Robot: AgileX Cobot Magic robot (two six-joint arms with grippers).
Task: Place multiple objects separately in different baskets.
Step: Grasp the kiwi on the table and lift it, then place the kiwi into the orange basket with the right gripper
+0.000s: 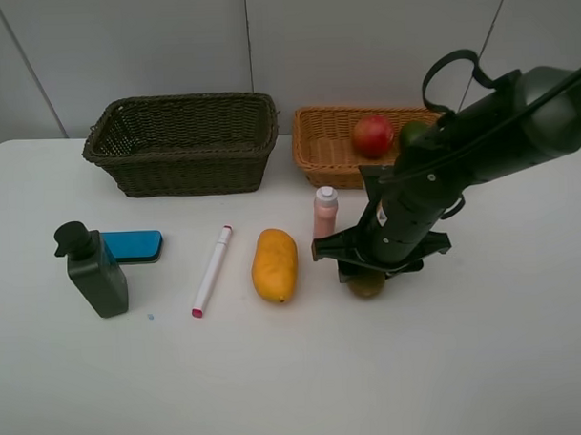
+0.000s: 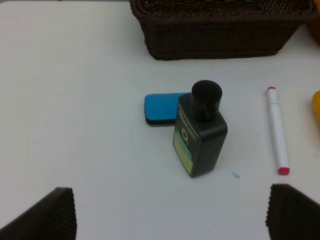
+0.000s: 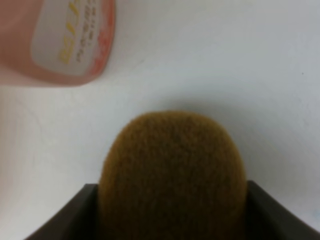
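The right end effector [image 3: 172, 210] is clamped on the sides of a brown kiwi [image 1: 366, 285] that rests on the white bench [image 1: 487, 363], just beside a pink small bottle [image 1: 326, 211]. A red apple-like fruit [image 1: 373, 136] and a green lime [image 1: 414, 133], partly hidden by the arm, lie in the light orange-tan basket [image 1: 312, 145]. The left end effector [image 2: 171, 192] hangs with fingers wide apart near the dark green pump bottle [image 2: 200, 135], which stands in front of the blue flat eraser [image 2: 160, 107]. A white pink-tipped marker [image 1: 212, 270] lies between that bottle and a yellow-orange mango [image 1: 274, 265], in front of the dark olive-brown basket [image 1: 182, 169].
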